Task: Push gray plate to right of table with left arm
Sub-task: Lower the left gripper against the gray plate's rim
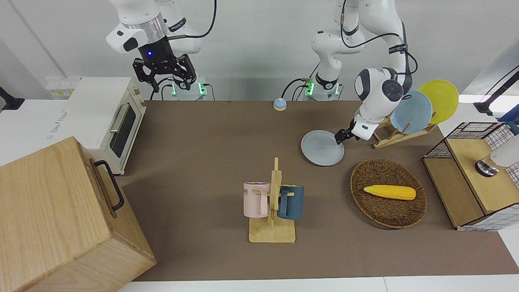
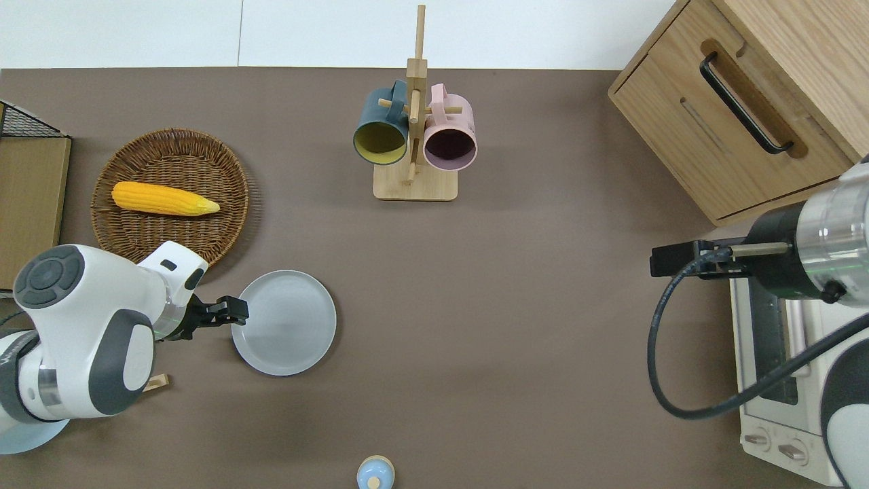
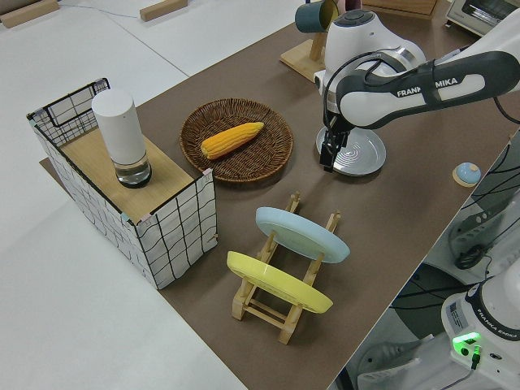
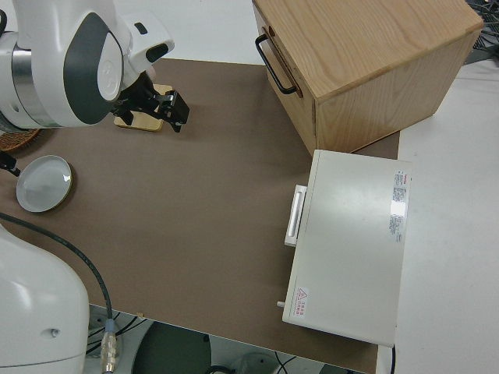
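Plate: round pale gray plate (image 2: 284, 322), likely light, stiff, slippery on brown surface (image 2: 516, 339).
Contact: none yet; left gripper (image 2: 234, 313) above rim; finger opening unclear.

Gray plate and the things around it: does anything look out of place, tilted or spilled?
Nothing stands out. The gray plate lies flat on the table, with the left gripper above its rim.
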`<state>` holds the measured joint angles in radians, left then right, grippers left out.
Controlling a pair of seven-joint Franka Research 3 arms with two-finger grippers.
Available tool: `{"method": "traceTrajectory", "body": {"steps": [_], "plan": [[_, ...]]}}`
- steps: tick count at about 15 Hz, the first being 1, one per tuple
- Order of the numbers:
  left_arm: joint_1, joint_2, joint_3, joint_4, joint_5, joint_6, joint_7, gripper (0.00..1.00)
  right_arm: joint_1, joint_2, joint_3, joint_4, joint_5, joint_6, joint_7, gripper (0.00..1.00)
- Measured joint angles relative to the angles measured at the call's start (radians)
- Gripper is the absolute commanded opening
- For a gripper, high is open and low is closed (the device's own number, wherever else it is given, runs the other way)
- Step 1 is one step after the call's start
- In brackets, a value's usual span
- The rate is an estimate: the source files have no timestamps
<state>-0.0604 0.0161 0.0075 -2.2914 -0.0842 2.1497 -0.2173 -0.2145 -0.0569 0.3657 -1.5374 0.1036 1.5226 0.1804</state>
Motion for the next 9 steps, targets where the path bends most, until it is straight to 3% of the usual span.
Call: {"method": "traceTrajectory", "body": {"steps": [3, 9], "plan": [[0.000, 0.015, -0.001, -0.001, 0.000, 0.013, 0.000, 0.94, 0.000, 0.000, 0.000, 0.000, 0.000, 0.000, 0.000, 0.996], [-0.008, 0.038, -0.020, -0.021, -0.018, 0.059, 0.000, 0.81, 0.000, 0.000, 0.000, 0.000, 0.000, 0.000, 0.000, 0.996]]}}
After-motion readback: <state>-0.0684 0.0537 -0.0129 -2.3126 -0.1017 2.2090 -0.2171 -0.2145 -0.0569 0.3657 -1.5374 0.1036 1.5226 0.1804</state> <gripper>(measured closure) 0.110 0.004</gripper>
